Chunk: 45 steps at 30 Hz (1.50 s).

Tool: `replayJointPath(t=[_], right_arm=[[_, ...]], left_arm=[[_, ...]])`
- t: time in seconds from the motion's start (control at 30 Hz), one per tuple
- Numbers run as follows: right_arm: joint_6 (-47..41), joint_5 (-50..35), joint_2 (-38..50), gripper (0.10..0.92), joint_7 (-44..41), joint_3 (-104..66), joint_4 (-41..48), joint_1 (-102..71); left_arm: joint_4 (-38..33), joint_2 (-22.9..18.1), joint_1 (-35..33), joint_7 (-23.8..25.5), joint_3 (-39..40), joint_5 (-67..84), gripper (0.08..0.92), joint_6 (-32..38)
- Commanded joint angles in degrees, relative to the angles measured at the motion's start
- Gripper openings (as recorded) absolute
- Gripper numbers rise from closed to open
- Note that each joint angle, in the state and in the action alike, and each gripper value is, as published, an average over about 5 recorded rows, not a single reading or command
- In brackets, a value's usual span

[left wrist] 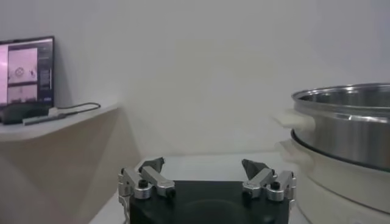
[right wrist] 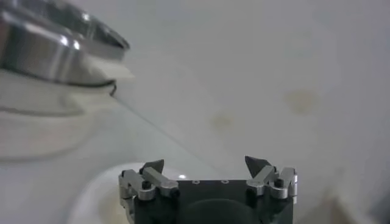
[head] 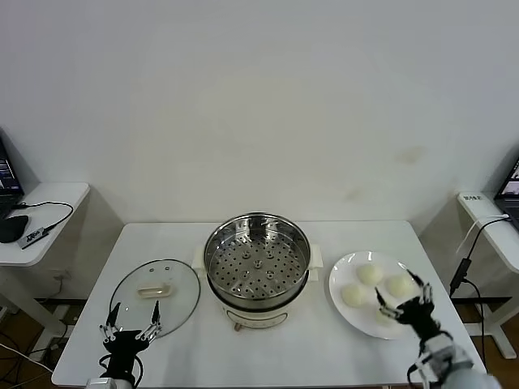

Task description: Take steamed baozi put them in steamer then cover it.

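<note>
Round shiny steel steamer (head: pixel 257 263) sits empty mid-table, left of the right gripper (head: pixel 403 298); clear glass cover (head: pixel 155 293), rigid and breakable, lies flat just beyond the left gripper (head: pixel 130 322), best lifted by its bar handle. Both grippers gape wide, holding nothing. Small cream-white steamed baozi (head: pixel 370 274) on the white round plate (head: pixel 340 274) under the right gripper look light and squashy: pinch gently across the sides.

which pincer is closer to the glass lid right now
Left. The left pincer, open, sits at the near edge of the glass lid. The right pincer, also open, is across the steamer, over the plate of baozi.
</note>
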State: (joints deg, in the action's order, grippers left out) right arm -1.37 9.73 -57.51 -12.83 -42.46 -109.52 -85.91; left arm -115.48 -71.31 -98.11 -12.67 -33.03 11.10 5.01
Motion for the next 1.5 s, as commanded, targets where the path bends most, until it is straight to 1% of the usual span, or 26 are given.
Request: replayJointPath(t=[0.03, 0.17, 0.33, 0.53, 0.7, 0.9, 1.5], right_arm=[[-2.1, 10.88, 19.69, 0.823, -11.06, 3.09, 8.7, 15.83], [-2.32, 10.31, 28.22, 0.823, -20.22, 13.75, 13.73, 26.28], [-3.39, 6.65, 34.15, 0.823, -32.92, 34.21, 19.5, 45.21], [-2.54, 2.75, 34.2, 0.823, -44.11, 60.84, 27.56, 69.01], [-2.13, 1.3, 31.7, 0.823, -49.76, 74.75, 32.12, 80.0], [-2.33, 1.32, 27.72, 0.823, -50.56, 81.84, 37.27, 82.76], [-3.13, 4.33, 13.04, 0.823, -46.49, 81.44, 48.6, 80.07]], left_arm=[[-0.39, 0.18, 0.47, 0.58, -0.56, -2.43, 0.823, -0.43], [-0.26, 0.03, 0.61, 0.19, -0.37, -3.46, 0.823, -0.54], [-0.51, -0.01, 0.2, -0.44, -0.52, -3.98, 0.823, -0.96], [-1.13, -0.09, -0.81, -0.76, -1.41, -4.04, 0.823, -1.0], [-1.45, -0.38, -1.26, -0.99, -2.37, -4.0, 0.823, -0.98], [-1.37, -0.49, -1.04, -1.11, -3.21, -4.5, 0.823, -1.34], [-0.54, -0.98, -0.82, -0.52, -4.42, -5.31, 0.823, -1.22]])
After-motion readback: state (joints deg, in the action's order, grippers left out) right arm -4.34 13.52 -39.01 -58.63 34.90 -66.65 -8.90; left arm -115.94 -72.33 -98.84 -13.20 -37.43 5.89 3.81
